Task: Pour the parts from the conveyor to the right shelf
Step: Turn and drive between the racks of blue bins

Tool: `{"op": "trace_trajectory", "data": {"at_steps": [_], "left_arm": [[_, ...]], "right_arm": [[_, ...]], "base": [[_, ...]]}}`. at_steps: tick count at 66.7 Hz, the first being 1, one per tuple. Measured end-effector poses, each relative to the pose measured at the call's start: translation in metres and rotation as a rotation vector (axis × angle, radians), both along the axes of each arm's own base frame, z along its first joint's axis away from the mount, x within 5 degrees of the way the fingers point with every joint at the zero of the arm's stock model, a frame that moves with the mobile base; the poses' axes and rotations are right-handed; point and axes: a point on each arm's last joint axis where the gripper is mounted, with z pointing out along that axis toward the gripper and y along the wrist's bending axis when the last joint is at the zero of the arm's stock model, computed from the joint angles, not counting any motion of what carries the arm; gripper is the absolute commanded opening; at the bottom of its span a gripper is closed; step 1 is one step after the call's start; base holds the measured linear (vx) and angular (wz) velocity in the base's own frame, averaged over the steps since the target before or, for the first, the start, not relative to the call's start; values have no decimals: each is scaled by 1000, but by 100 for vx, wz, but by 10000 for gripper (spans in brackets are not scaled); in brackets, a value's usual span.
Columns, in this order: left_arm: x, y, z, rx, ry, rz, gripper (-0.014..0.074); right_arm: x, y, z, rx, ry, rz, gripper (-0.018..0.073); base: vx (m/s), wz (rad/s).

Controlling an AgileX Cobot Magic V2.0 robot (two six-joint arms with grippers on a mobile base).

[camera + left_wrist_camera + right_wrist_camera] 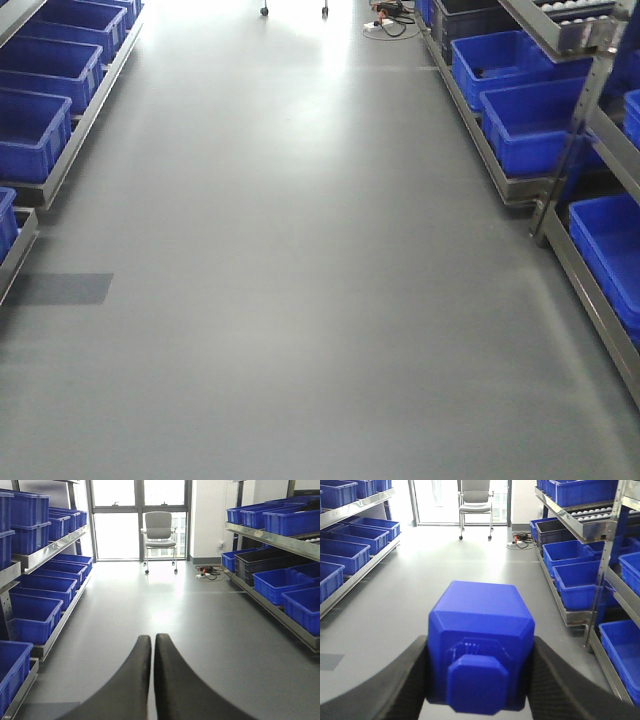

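A bright-blue block, one of the parts (481, 645), fills the right wrist view with its stud facing the camera. My right gripper (480, 667) is shut on it, a black finger pressing each side, above the grey floor. My left gripper (152, 642) is shut with nothing between its black fingers, also over the floor. The right shelf (545, 195), steel with blue bins (530, 120) and white rollers (592, 514), runs along the right of the aisle. The conveyor is out of view. Neither gripper shows in the front view.
A second steel rack with blue bins (40, 120) lines the left side. An office chair (160, 532) stands by the windows at the far end, with a cable and power strip (207, 572) on the floor nearby. A dark bin (260, 562) sits on the right rack.
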Motion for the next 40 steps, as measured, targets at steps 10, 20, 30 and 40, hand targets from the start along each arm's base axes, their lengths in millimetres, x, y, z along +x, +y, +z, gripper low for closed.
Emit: {"op": "trace_trajectory", "data": {"at_steps": [10,20,30,40], "left_arm": [[0,0,0,0,0,0,-6],[0,0,0,0,0,0,-6],[0,0,0,0,0,0,-6],[0,0,0,0,0,0,-6]], "right_arm": [[0,0,0,0,0,0,-4],[0,0,0,0,0,0,-4],[0,0,0,0,0,0,-4],[0,0,0,0,0,0,-4]], "base": [[62,9],[61,10],[60,12],[57,15]]}}
